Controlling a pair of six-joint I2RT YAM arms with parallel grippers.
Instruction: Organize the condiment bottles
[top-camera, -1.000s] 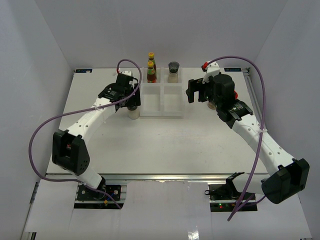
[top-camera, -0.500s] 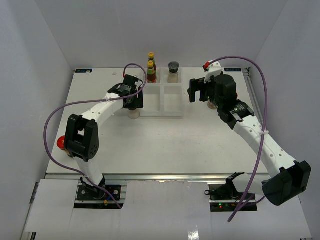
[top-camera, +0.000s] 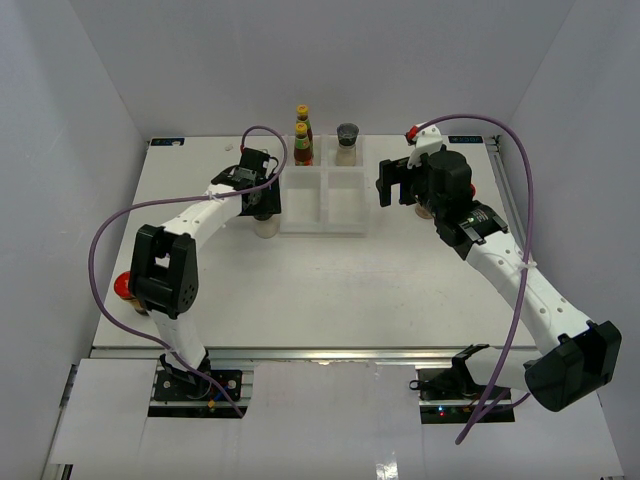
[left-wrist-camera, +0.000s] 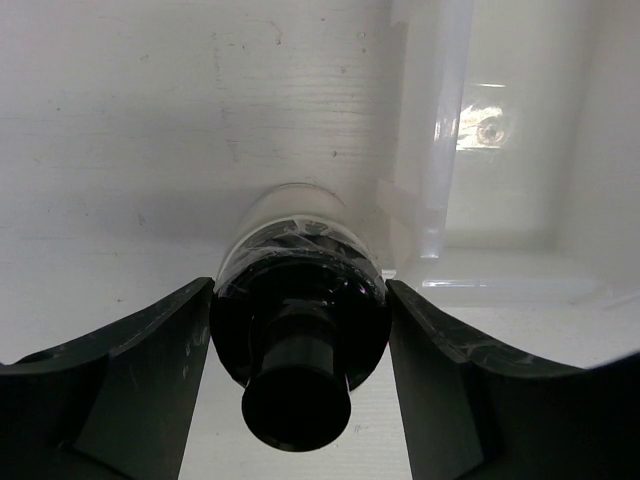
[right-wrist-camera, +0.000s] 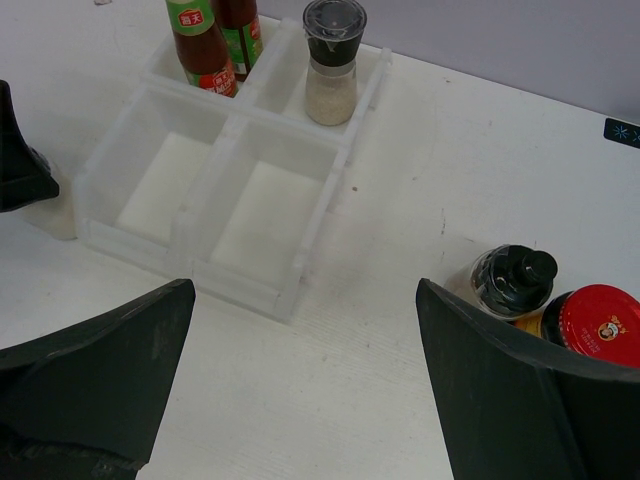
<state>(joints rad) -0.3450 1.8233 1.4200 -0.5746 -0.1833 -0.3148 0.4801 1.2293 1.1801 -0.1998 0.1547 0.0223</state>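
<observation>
My left gripper (top-camera: 262, 198) (left-wrist-camera: 299, 285) is closing on a black-capped shaker (left-wrist-camera: 298, 345), which stands on the table against the white tray's left wall (left-wrist-camera: 440, 150); its pale body shows in the top view (top-camera: 266, 228). Two slim red sauce bottles (top-camera: 303, 135) (right-wrist-camera: 200, 45) stand in the tray's back left compartment. A grey-lidded shaker (top-camera: 347, 141) (right-wrist-camera: 332, 65) stands in the back right one. My right gripper (top-camera: 393, 185) (right-wrist-camera: 305, 290) is open and empty above the table, right of the tray. A second black-capped shaker (right-wrist-camera: 512, 280) and a red-lidded jar (right-wrist-camera: 600, 325) stand together below it.
The white divided tray (top-camera: 325, 197) (right-wrist-camera: 235, 275) has two front compartments with nothing in them. Another red-lidded jar (top-camera: 125, 287) stands at the table's left edge, half hidden behind my left arm's elbow. Grey walls close in the table on three sides.
My left arm's elbow has swung up and inward, uncovering the red-lidded jar at the left edge. The left gripper shifted slightly toward the tray. The shaker has not moved. The right arm barely moved.
</observation>
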